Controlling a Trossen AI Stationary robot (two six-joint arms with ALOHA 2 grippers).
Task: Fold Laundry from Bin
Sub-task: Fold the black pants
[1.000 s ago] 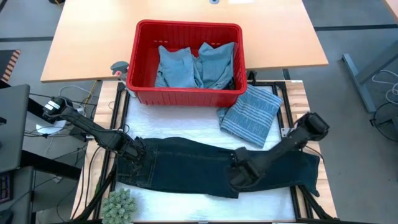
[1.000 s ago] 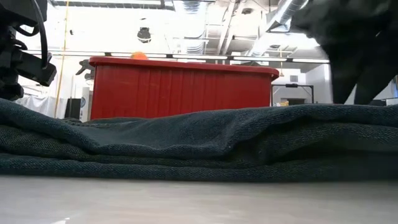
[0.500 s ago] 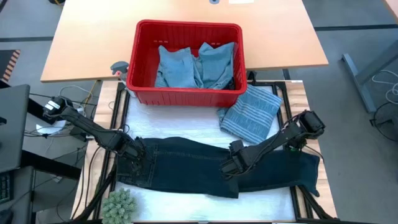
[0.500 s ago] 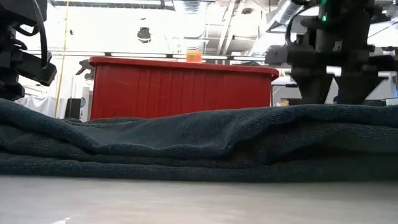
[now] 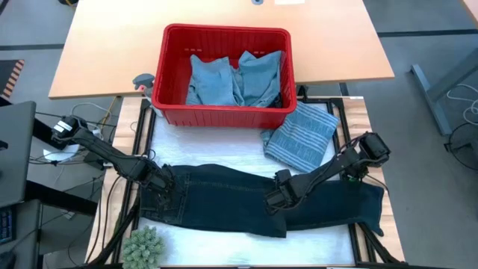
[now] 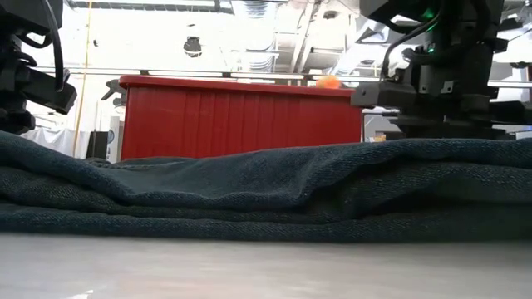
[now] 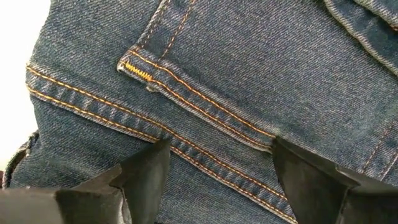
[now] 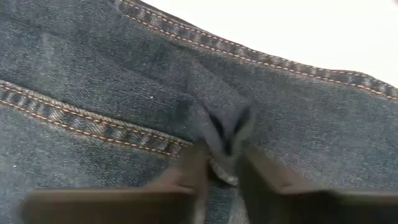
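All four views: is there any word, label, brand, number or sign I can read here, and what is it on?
None can be read.
The dark jeans show only orange stitching, no tag or brand patch.
The red bin has plain ribbed walls, no marking.
The striped cloth and the light blue garments carry no print.
Nothing in the room behind, in the low view, is legible.

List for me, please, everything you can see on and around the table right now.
Jeans: one, dark navy, spread flat across the near white mat.
Striped cloth: one, grey-blue, folded, between bin and jeans on the right.
Bin: one, red, at the mat's far edge.
Light blue garments: at least two, crumpled in the bin.
Green spiky thing: one, near left corner.
Wooden table: one, tan, behind the bin.
Left claw: open, pressing the jeans' waistband end.
Right claw: pinching a fold of denim mid-jeans.
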